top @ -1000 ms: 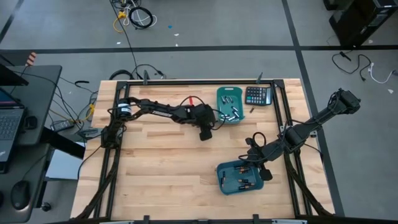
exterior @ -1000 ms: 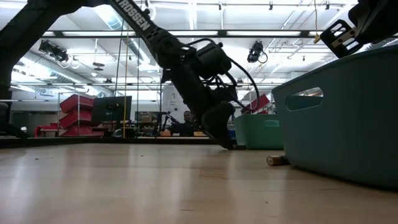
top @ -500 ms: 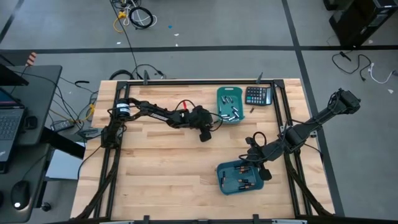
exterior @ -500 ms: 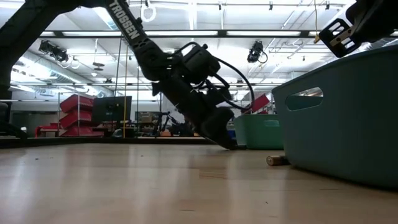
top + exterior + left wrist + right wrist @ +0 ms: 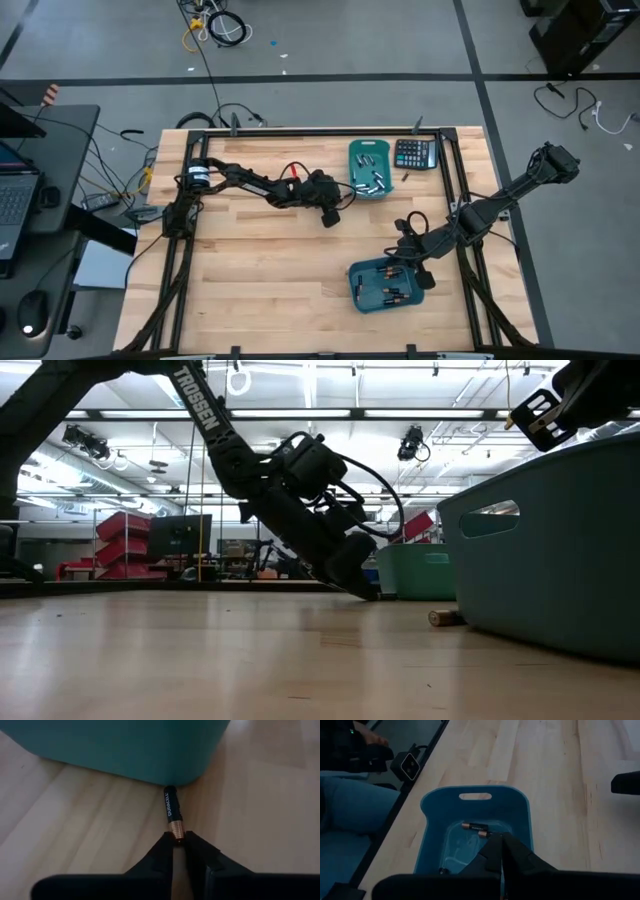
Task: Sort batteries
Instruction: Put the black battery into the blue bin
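A black battery (image 5: 170, 807) with a copper end lies on the wooden table, its far end against the corner of the far teal bin (image 5: 125, 745). My left gripper (image 5: 176, 840) is shut on it, just left of that bin (image 5: 370, 172), which holds silvery batteries (image 5: 372, 182). My right gripper (image 5: 496, 840) hangs shut above the near teal bin (image 5: 388, 285), touching nothing. Dark batteries (image 5: 475, 826) lie on that bin's floor. My left gripper pinches the battery's copper end (image 5: 176, 829) between its two fingertips. The fingers slant down toward the table and lie in line with the battery. The battery lies flat on the table, with its black end at the bin's corner.
A black calculator (image 5: 415, 153) sits right of the far bin. One loose battery (image 5: 445, 617) lies on the table beside the near bin (image 5: 560, 550). A seated person's legs (image 5: 350, 810) show beyond the table's edge. Bare wood stretches across the table's left half.
My left arm's wrist has sunk toward the table and its gripper has tipped to a flatter slant, while the fingertips have stayed beside the far bin.
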